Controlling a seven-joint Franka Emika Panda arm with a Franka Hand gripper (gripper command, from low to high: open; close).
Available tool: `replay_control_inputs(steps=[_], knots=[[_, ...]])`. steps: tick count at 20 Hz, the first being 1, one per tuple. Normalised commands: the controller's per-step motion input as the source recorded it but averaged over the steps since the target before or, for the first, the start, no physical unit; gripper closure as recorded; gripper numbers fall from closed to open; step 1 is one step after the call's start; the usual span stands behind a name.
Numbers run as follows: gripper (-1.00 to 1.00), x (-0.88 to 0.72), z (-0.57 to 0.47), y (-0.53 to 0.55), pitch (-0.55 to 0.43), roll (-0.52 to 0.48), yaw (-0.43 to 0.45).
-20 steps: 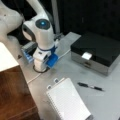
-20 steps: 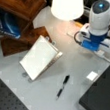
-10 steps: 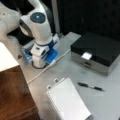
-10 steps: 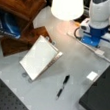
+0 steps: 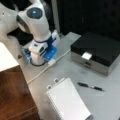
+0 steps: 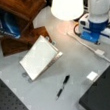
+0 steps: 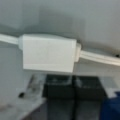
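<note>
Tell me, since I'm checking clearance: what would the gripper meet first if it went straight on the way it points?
Probably the white cable box. In the wrist view it lies just ahead of the gripper, whose dark fingers sit side by side, on the grey table. How near is unclear.

Arm (image 5: 37, 30): white with blue housing and a round blue light. Cable (image 6: 85, 46) and its block (image 7: 47, 53): white. Notepad (image 5: 68, 101): white, spiral-bound. Pen (image 6: 62, 85): black. Box (image 5: 100, 52): black top, silver-grey front, white label. Tabletop (image 6: 76, 69): light grey. Lampshade (image 6: 67, 7): white. Wooden pieces (image 6: 22, 7): dark brown. Gripper (image 7: 73, 88) fingers: black.
</note>
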Motion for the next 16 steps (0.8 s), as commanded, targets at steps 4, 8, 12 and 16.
replay_control_inputs(steps=[4, 8, 12, 16], knots=[[1.0, 0.18, 0.32, 0.09, 0.16, 0.0, -0.104], [-1.0, 0.21, 0.35, 0.08, 0.184, -0.026, -0.054], [-1.0, 0.23, 0.25, 0.0, 0.172, -0.054, -0.004], [-1.0, 0.26, 0.22, -0.06, 0.193, -0.062, 0.019]])
